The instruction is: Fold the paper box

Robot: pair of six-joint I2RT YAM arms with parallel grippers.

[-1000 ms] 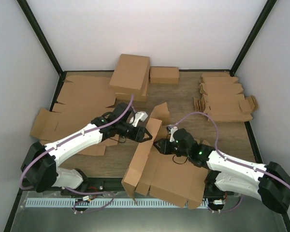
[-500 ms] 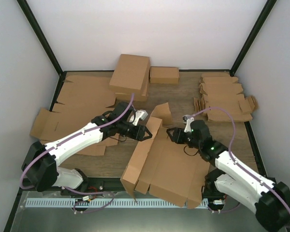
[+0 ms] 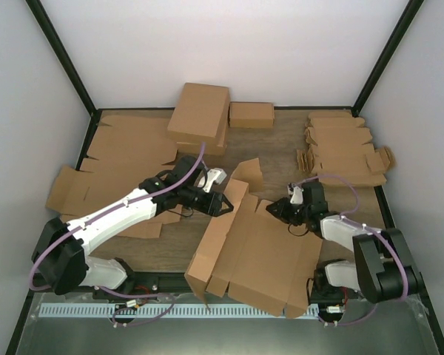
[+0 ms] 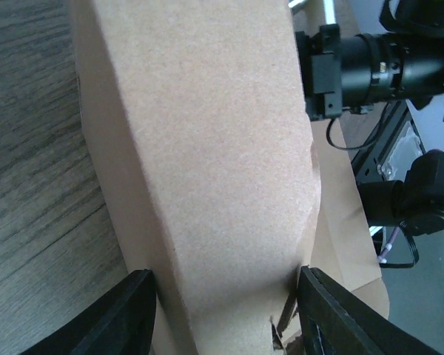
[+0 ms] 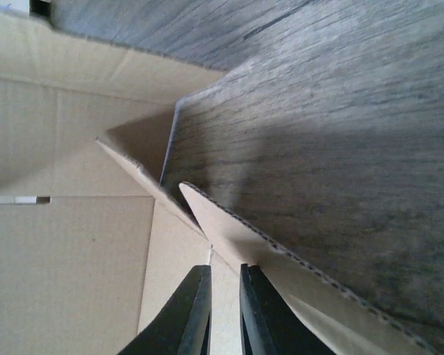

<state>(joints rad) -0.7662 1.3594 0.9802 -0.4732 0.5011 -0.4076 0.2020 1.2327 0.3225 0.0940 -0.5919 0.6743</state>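
The paper box (image 3: 259, 259), a large brown cardboard blank, lies at the near middle of the table with its left side wall raised. My left gripper (image 3: 226, 206) is half open around that raised wall near its far end. In the left wrist view the wall (image 4: 207, 148) fills the space between my fingers (image 4: 126, 314). My right gripper (image 3: 275, 210) sits low at the box's far right corner. In the right wrist view its jaws (image 5: 223, 296) are almost together with nothing between them, over the box floor (image 5: 66, 259), and a small raised flap (image 5: 281, 259) lies against the right finger.
Folded boxes (image 3: 201, 115) are stacked at the back, with a small box (image 3: 251, 115) beside them. Flat blanks (image 3: 126, 159) cover the left side. Notched blanks (image 3: 344, 151) are piled at the right. Bare wood (image 3: 281, 148) shows behind the box.
My right gripper has drawn back from the box's middle to its far right corner, with the arm folded in closer. My left gripper has stayed around the raised wall.
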